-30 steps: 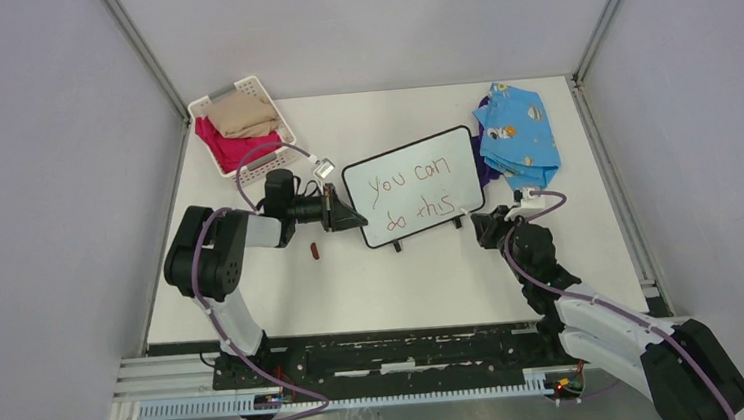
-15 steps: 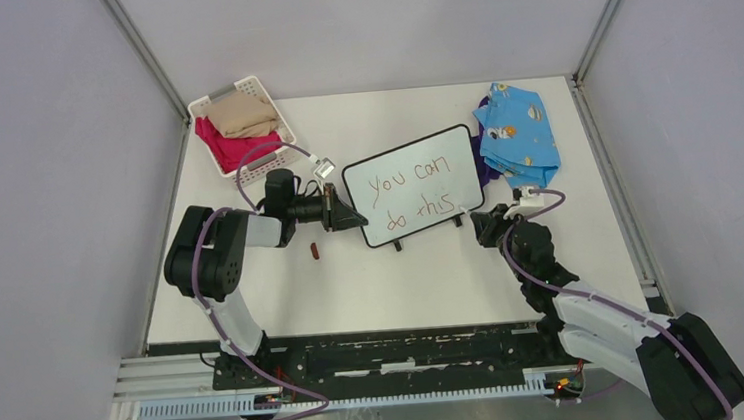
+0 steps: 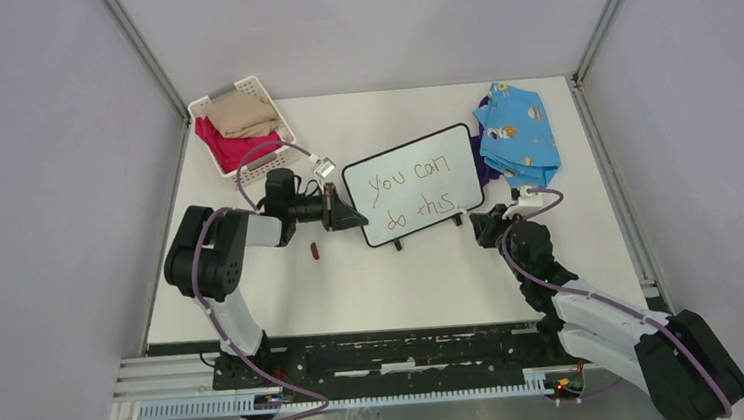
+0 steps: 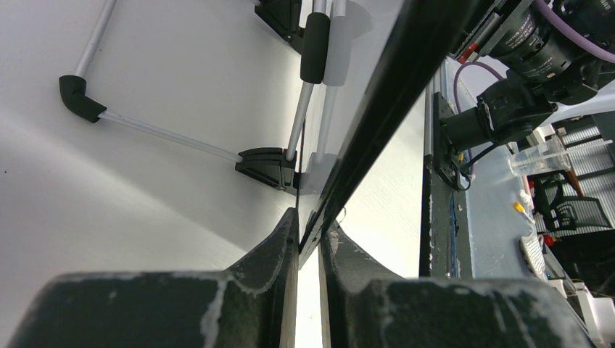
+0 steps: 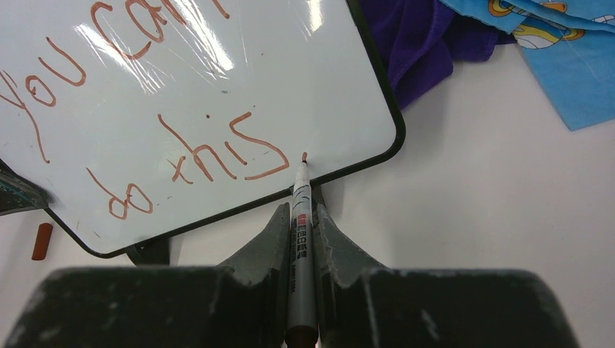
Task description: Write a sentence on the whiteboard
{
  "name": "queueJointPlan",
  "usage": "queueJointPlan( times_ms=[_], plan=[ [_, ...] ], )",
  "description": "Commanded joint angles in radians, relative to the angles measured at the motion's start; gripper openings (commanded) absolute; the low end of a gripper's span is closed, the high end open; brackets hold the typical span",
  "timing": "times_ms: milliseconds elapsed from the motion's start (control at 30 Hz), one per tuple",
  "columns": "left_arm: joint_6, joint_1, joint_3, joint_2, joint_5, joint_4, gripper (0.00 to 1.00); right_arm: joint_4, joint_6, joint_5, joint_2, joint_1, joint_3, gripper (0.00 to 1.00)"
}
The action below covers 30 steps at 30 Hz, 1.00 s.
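Note:
The whiteboard (image 3: 416, 184) stands tilted on its two black feet mid-table, with "you can do this" written on it in red. My left gripper (image 3: 357, 217) is shut on its left edge; in the left wrist view the black frame (image 4: 377, 123) runs between the fingers. My right gripper (image 3: 481, 223) is shut on a silver marker (image 5: 302, 239). The marker's red tip touches the whiteboard (image 5: 181, 94) just right of the "s" in "this", near the lower right corner.
A white basket (image 3: 241, 130) with beige and pink cloth sits at the back left. Blue patterned cloth (image 3: 518, 138) over purple cloth (image 5: 428, 43) lies right of the board. A red marker cap (image 3: 315, 250) lies on the table in front of the left gripper.
The right gripper has stayed near the board's lower right corner with the marker. The left arm and the board have stayed put.

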Motion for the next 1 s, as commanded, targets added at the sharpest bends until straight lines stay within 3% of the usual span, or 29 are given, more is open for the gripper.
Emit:
queueJointPlan(
  times_ms=[0, 967],
  plan=[
    [0.040, -0.002, -0.007, 0.034, -0.101, -0.129, 0.02, -0.028, -0.006, 0.001, 0.012, -0.005, 0.025, 0.00],
    [0.058, -0.008, 0.000, 0.029, -0.126, -0.166, 0.02, -0.076, -0.016, -0.010, -0.068, -0.008, 0.057, 0.00]
  ],
)
